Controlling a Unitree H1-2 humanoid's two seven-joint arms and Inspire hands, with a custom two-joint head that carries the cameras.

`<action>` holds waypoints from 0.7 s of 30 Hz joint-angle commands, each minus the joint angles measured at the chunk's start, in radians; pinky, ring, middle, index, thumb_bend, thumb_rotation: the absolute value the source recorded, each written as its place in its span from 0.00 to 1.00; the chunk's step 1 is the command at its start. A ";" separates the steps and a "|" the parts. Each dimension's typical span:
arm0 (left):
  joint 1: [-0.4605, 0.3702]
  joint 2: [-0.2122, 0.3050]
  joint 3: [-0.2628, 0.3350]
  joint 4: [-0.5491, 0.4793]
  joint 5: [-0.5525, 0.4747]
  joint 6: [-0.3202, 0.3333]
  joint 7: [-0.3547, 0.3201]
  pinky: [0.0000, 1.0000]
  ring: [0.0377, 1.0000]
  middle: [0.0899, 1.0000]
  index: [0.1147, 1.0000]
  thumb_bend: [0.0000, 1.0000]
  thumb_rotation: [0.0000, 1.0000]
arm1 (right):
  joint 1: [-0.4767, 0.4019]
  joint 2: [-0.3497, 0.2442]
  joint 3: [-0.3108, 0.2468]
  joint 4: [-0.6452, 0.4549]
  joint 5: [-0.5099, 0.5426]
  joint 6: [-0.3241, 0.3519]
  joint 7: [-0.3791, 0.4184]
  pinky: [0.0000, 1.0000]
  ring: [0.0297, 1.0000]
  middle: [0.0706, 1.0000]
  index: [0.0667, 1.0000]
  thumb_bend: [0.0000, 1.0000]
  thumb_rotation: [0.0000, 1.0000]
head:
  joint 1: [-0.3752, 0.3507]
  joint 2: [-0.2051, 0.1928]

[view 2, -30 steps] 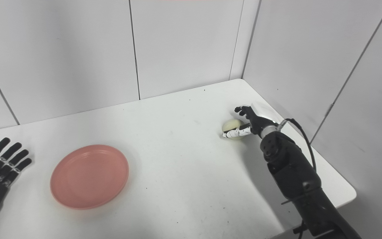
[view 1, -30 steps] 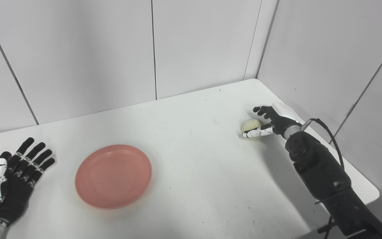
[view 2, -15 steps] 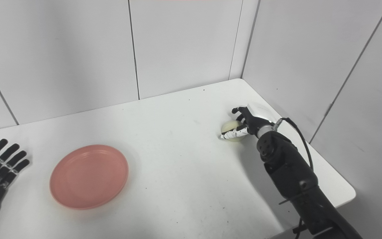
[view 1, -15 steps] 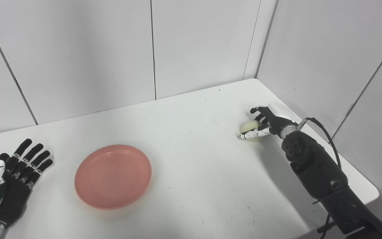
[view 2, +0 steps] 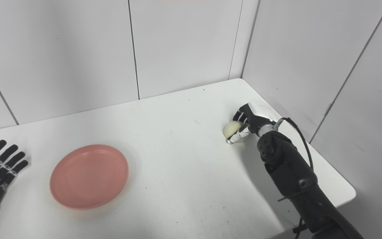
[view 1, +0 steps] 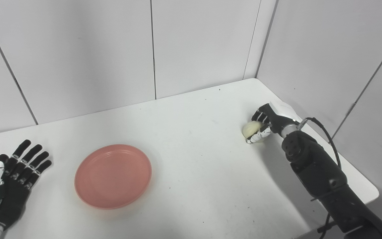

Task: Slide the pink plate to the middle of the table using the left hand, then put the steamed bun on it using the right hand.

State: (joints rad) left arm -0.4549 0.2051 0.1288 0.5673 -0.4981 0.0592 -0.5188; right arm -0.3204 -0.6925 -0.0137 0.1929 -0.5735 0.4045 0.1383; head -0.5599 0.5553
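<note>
So the steamed bun (view 1: pixel 252 128) is way over on the right side of the white tabletop (view 1: pixel 194 159), close to the wall corner, and the right robot hand (view 1: pixel 266 123) has its fingers curled around it, thumb tucked under the front. Looks like a proper hold to me, though I can't tell if the bun is lifted off the surface or just resting there.

Handling-wise, my guess is this thing is light and squishy. A steamed bun dents easily, so a hard squeeze would mash it, and the smooth skin could slip if the hold is too loose. Cupping it around the widest part from the sides, with a bit of support underneath, seems like the safest bet, and that's roughly what the hand is doing.

Looks: small, round, pale cream-white, a little glossy, no visible folds from here.

The pink plate (view 1: pixel 113 176) sits left of the table's middle, flat, shallow rim, nothing on it, well apart from the bun. The left robot hand (view 1: pixel 7 187) is beside the plate at the left edge, fingers spread, palm up, holding nothing and not touching the plate.
</note>
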 commanded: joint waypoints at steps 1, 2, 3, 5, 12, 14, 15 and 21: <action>0.088 0.010 -0.015 0.049 0.041 0.115 0.045 0.86 0.84 0.85 0.86 0.47 0.89 | -0.029 -0.038 -0.005 -0.007 -0.010 -0.015 -0.027 0.45 0.49 0.47 0.44 0.53 0.00 | 0.002 0.000; 0.089 0.009 -0.015 0.046 0.039 0.118 0.045 0.86 0.85 0.86 0.86 0.47 0.89 | -0.030 -0.038 -0.004 -0.009 -0.014 -0.004 -0.025 0.45 0.49 0.46 0.44 0.53 0.00 | 0.002 0.000; 0.090 0.009 -0.014 0.042 0.036 0.123 0.046 0.86 0.85 0.86 0.86 0.47 0.89 | -0.030 -0.038 -0.004 -0.011 -0.015 -0.001 -0.024 0.45 0.49 0.46 0.44 0.53 0.00 | 0.002 0.000; 0.091 0.007 -0.014 0.037 0.035 0.127 0.050 0.86 0.85 0.86 0.87 0.47 0.89 | -0.030 -0.037 -0.005 -0.013 -0.012 -0.006 -0.027 0.44 0.49 0.47 0.44 0.53 0.00 | 0.004 0.000; 0.095 0.000 -0.017 0.033 0.038 0.122 0.049 0.87 0.86 0.87 0.87 0.47 0.90 | -0.021 -0.037 -0.019 -0.028 0.003 -0.021 -0.034 0.41 0.47 0.46 0.45 0.53 0.00 | 0.029 -0.003; 0.099 -0.005 -0.018 0.025 0.032 0.126 0.045 0.87 0.86 0.87 0.88 0.47 0.89 | -0.012 -0.039 -0.029 -0.043 0.011 -0.040 -0.044 0.42 0.48 0.46 0.44 0.53 0.00 | 0.056 -0.006; 0.101 -0.008 -0.018 0.021 0.030 0.127 0.045 0.88 0.86 0.88 0.88 0.47 0.89 | -0.009 -0.039 -0.034 -0.050 0.017 -0.056 -0.051 0.40 0.46 0.45 0.45 0.53 0.00 | 0.056 -0.006; 0.117 -0.033 -0.042 -0.029 0.050 0.121 0.068 0.87 0.86 0.87 0.88 0.49 0.86 | -0.030 -0.035 -0.027 -0.154 0.014 -0.067 -0.042 0.39 0.44 0.42 0.48 0.53 0.00 | 0.136 -0.015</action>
State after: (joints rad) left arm -0.4157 0.1928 0.1149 0.4937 -0.4970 0.0748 -0.4895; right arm -0.2972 -0.6931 -0.0300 0.0971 -0.5528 0.3712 0.1139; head -0.4253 0.5400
